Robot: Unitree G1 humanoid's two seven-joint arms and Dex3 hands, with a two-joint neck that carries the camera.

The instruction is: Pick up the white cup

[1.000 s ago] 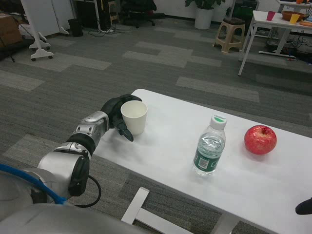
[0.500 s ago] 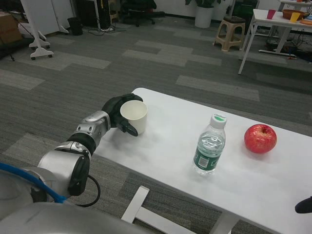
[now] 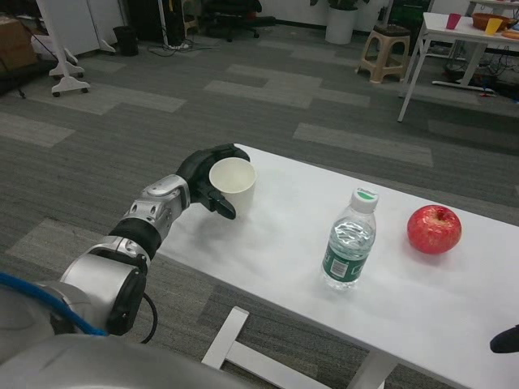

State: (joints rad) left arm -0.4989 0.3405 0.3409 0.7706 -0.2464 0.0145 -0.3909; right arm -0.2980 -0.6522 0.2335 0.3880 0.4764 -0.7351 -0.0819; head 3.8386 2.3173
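Fingers of the left hand (image 3: 209, 180) wrap around the white cup (image 3: 233, 185) near the table's (image 3: 276, 243) left end, its mouth tilted toward the camera. Water bottle (image 3: 349, 241) and red apple (image 3: 433, 229) stand farther right. Only a dark sliver of the right hand (image 3: 506, 340) shows, its state unclear.
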